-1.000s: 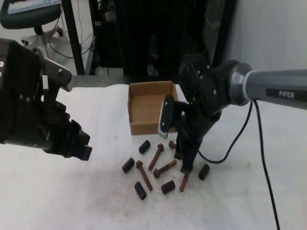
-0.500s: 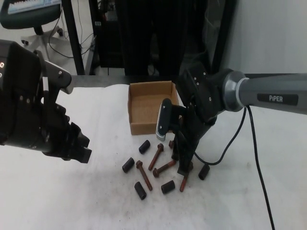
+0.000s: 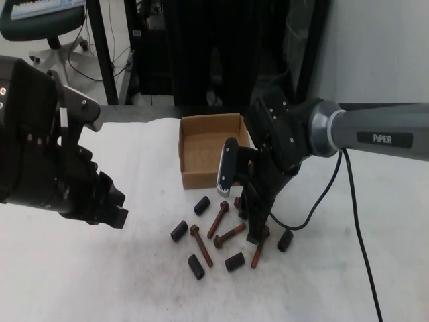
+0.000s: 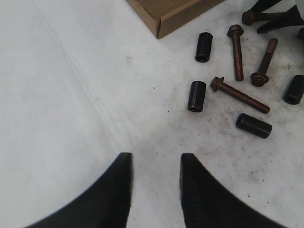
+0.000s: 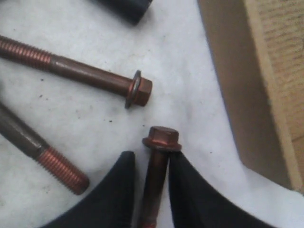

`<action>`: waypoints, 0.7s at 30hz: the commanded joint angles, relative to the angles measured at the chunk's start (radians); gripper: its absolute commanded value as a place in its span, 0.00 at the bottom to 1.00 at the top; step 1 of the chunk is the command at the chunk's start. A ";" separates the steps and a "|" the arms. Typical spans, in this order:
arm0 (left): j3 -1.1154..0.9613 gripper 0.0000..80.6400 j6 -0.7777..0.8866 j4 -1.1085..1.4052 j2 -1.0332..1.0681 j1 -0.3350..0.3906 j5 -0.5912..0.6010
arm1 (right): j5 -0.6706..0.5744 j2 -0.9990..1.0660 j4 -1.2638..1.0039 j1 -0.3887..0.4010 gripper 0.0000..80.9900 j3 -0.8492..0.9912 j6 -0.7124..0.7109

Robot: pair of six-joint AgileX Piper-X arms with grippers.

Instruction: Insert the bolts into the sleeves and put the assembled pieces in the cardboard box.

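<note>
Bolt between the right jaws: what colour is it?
The bolt is coppery reddish-brown, head and shank alike; it shows best in the right wrist view.

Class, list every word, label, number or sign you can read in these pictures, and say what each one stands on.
White lettering on the right arm's grey tube: a maker's mark, left unquoted.
Pale panel with faint rows, behind the bench: too blurred to read.
Brown cardboard box: no print visible.
Copper-coloured bolt in the right claw: no legible marking.
</note>
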State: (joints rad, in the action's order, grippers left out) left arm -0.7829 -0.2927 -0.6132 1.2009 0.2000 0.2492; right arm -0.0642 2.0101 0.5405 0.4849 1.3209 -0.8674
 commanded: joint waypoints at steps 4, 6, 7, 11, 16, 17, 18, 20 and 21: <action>-0.006 0.40 -0.006 -0.004 0.000 0.003 -0.001 | 0.006 0.009 -0.006 -0.009 0.02 0.004 -0.008; -0.006 0.40 -0.006 -0.004 0.000 0.003 -0.001 | 0.006 0.009 -0.006 -0.009 0.00 0.004 -0.008; -0.006 0.40 -0.006 -0.004 0.000 0.003 -0.001 | 0.006 0.009 -0.006 -0.009 0.00 0.004 -0.008; -0.006 0.40 -0.006 -0.004 0.000 0.003 -0.001 | 0.005 0.009 -0.006 -0.009 0.03 0.004 -0.008; -0.006 0.40 -0.006 -0.004 0.000 0.003 -0.001 | -0.002 0.009 -0.006 -0.009 0.26 0.004 -0.017; -0.006 0.40 -0.006 -0.004 0.000 0.003 -0.001 | -0.002 0.009 -0.006 -0.009 0.31 0.004 -0.030; -0.006 0.40 -0.006 -0.004 0.000 0.003 -0.001 | -0.002 0.009 -0.006 -0.009 0.34 0.004 -0.035; -0.006 0.40 -0.006 -0.004 0.000 0.003 -0.001 | 0.002 0.009 -0.006 -0.009 0.34 0.004 -0.050; -0.006 0.40 -0.006 -0.004 0.000 0.003 -0.001 | 0.005 0.009 -0.006 -0.009 0.33 0.004 -0.053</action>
State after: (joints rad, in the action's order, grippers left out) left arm -0.7829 -0.2927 -0.6132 1.2009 0.2000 0.2492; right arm -0.0600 2.0125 0.5293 0.4805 1.3209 -0.8985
